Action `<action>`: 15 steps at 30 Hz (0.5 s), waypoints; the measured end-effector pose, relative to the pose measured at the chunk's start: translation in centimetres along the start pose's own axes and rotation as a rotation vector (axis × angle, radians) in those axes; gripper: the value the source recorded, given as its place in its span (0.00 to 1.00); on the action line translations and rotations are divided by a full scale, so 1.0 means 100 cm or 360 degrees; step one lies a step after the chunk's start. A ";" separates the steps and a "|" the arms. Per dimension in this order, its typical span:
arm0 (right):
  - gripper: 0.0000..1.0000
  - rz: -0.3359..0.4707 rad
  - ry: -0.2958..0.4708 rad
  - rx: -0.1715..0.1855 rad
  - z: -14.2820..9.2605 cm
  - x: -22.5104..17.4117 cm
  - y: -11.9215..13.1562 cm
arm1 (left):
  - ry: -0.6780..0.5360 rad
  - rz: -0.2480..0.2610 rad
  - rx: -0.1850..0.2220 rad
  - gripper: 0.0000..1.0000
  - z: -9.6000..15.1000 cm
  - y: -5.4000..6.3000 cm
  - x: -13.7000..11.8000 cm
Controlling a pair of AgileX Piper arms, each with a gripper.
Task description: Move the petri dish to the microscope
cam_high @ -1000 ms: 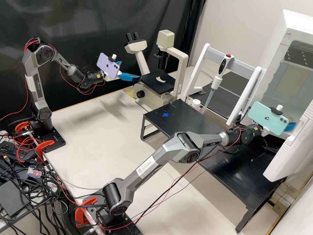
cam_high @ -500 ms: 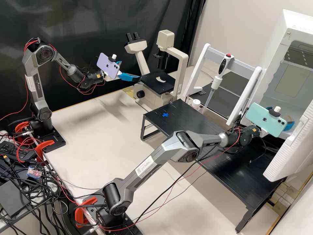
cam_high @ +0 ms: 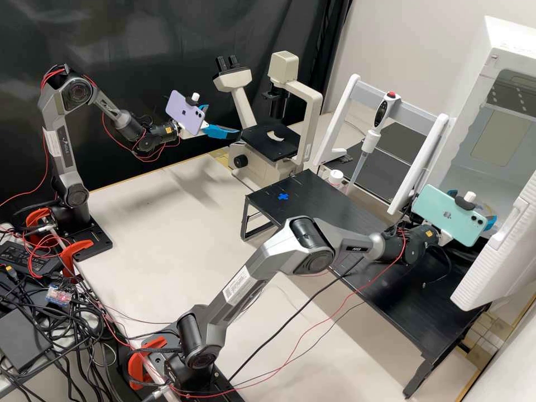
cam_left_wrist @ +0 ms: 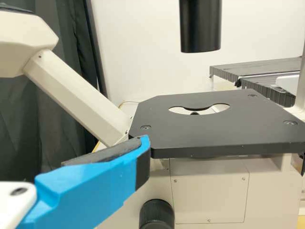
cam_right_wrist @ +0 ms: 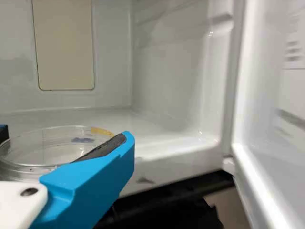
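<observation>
Clasping the clear petri dish (cam_right_wrist: 47, 151) between its two blue fingers (cam_right_wrist: 102, 179), our right gripper (cam_high: 491, 222) holds it roughly level at the mouth of the white cabinet (cam_high: 516, 42), whose door (cam_high: 505, 259) stands open. We can make out a yellow strip at the dish's rim and a small blue mark on it. Well apart from there, our left gripper (cam_high: 222, 120) hovers just beside the microscope (cam_high: 314, 106), released, its fingers spread; in its wrist view one of them is near a corner of the black stage (cam_left_wrist: 214, 131), which has a curved cutout. Each of our wrists bears a phone: a purple one (cam_high: 183, 113) on the left arm, a mint one (cam_high: 441, 207) on the right. Between the microscope and the cabinet we have a white stand (cam_high: 337, 120) with a pipette (cam_high: 370, 140) hanging upright on it, and near its foot a small white container (cam_high: 335, 177). In front of these stands our low black table (cam_high: 346, 218), with a blue cross (cam_high: 283, 196) on its top.
</observation>
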 end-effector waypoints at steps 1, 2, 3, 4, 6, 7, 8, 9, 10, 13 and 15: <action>0.00 0.0006 0.0018 0.0004 0.000 -0.004 0.002 | 0.0000 0.0000 0.0000 1.00 0.000 0.000 0.000; 0.00 0.0011 0.0036 0.0012 0.001 -0.011 0.004 | 0.0000 0.0000 0.0000 1.00 0.000 0.000 0.000; 0.00 0.0019 0.0039 0.0023 0.003 -0.018 0.006 | 0.0000 0.0000 0.0000 1.00 0.000 0.000 0.000; 0.00 0.0032 0.0051 0.0040 0.005 -0.024 0.008 | 0.0000 0.0000 0.0000 1.00 0.000 0.000 0.000; 0.00 0.0048 0.0069 0.0065 0.007 -0.037 0.010 | 0.0000 0.0000 0.0000 1.00 0.000 0.000 0.000; 0.00 0.0057 0.0072 0.0071 0.008 -0.042 0.011 | 0.0000 0.0000 0.0000 1.00 0.000 0.000 0.000; 0.00 0.0075 0.0078 0.0083 0.009 -0.049 0.012 | 0.0000 0.0000 0.0000 1.00 0.000 0.000 0.000; 0.00 0.0079 0.0078 0.0090 0.009 -0.053 0.012 | 0.0000 0.0000 0.0000 1.00 0.000 0.000 0.000; 0.00 0.0079 0.0055 0.0088 0.012 -0.061 0.010 | 0.0000 0.0000 0.0000 1.00 0.000 0.000 0.000; 0.00 0.0094 0.0049 0.0081 0.014 -0.081 0.009 | 0.0000 0.0000 0.0000 1.00 0.000 0.000 0.000; 0.00 0.0110 0.0051 0.0084 0.016 -0.096 0.006 | 0.0000 0.0000 0.0000 1.00 0.000 0.000 0.000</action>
